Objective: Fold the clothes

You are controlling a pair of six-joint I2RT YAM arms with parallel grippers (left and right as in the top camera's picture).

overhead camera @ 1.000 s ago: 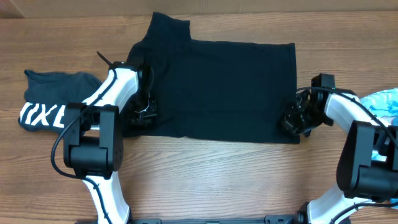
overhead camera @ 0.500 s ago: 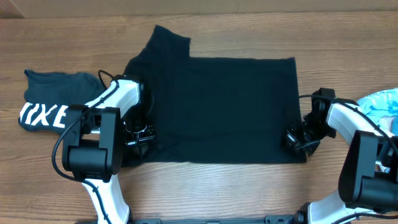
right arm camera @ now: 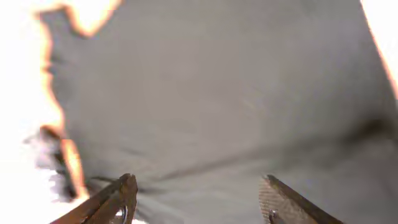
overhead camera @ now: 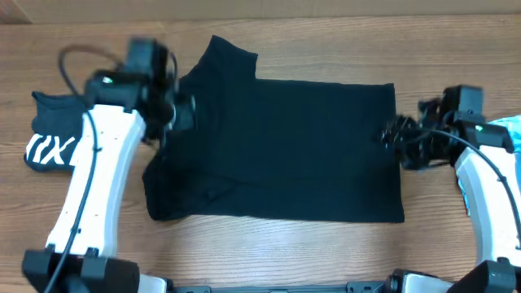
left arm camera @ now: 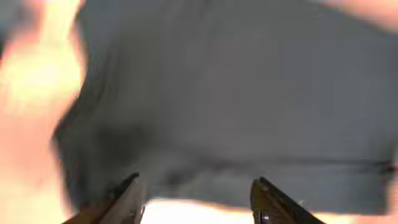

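Three views: we have the overhead camera and one wrist camera per arm, and each shows something the others miss.
Overhead only, shirt: the whole black shirt [overhead camera: 277,146] lies spread across the middle of the worktop [overhead camera: 269,248]. One sleeve sticks out at its far left corner, and its near left corner is slightly rumpled.
Overhead only, sides: a dark white-lettered top [overhead camera: 50,134] lies at the left edge, partly under the left arm. A light blue piece [overhead camera: 509,130] shows at the right edge, behind the right arm.
Wrist views only: we see the gap between each pair of fingers, which from above is only a dark blur.
Left tool [overhead camera: 171,114]: it sits at the shirt's left edge, just below the sleeve. In its own view the fingers [left arm camera: 127,199] stand well apart with nothing between them, and blurred shirt fabric fills the picture.
Right tool [overhead camera: 399,134]: it sits at the shirt's right edge. Its fingers [right arm camera: 115,199] are spread wide and grip nothing, with grey-looking shirt cloth beyond them.
Contact: neither tool touches the cloth.
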